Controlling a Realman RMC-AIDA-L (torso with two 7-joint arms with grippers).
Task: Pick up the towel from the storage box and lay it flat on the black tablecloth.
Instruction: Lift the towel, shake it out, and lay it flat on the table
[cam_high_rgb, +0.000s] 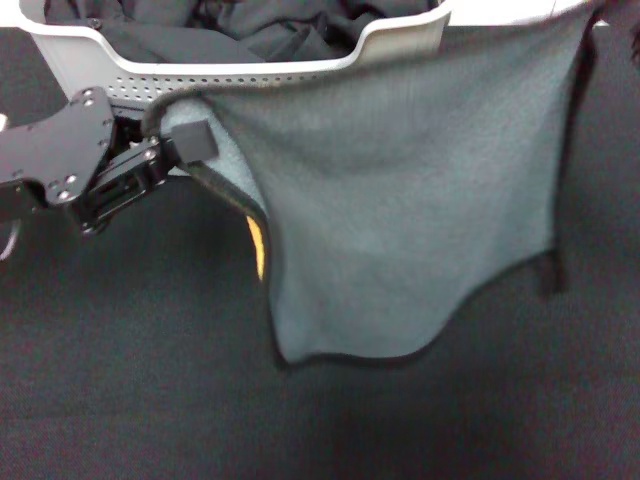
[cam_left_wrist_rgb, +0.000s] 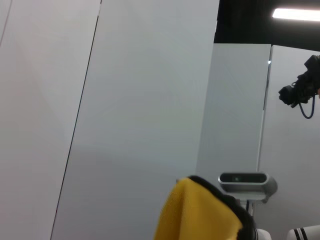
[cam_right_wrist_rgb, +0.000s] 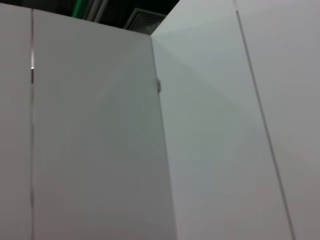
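The towel (cam_high_rgb: 400, 200) hangs spread in the air, its grey-teal face toward the head camera, in front of the storage box (cam_high_rgb: 100, 70) that stands at the far edge of the black tablecloth (cam_high_rgb: 130, 400); its upper hem runs level with the box's near rim, and its lower black-stitched hem curves above the cloth near the middle of the desk, though whether it touches the cloth cannot be told; a strip of the yellow-orange reverse shows along its left side where the edge curls over. The left end effector (cam_high_rgb: 190, 145) reaches in from the desk's left edge, its black fingers (cam_high_rgb: 195, 140) clamped on the towel's upper left corner, just in front of the box's perforated near wall. The towel's upper right corner is pulled up toward the far right corner of the scene; the right end effector is not seen in the head view, so its state cannot be told. Dark garments (cam_high_rgb: 250, 25) lie heaped inside the box. In the left wrist view a fold of the yellow reverse with its black border rises before pale wall panels (cam_left_wrist_rgb: 140, 100); the right wrist view shows only such panels.
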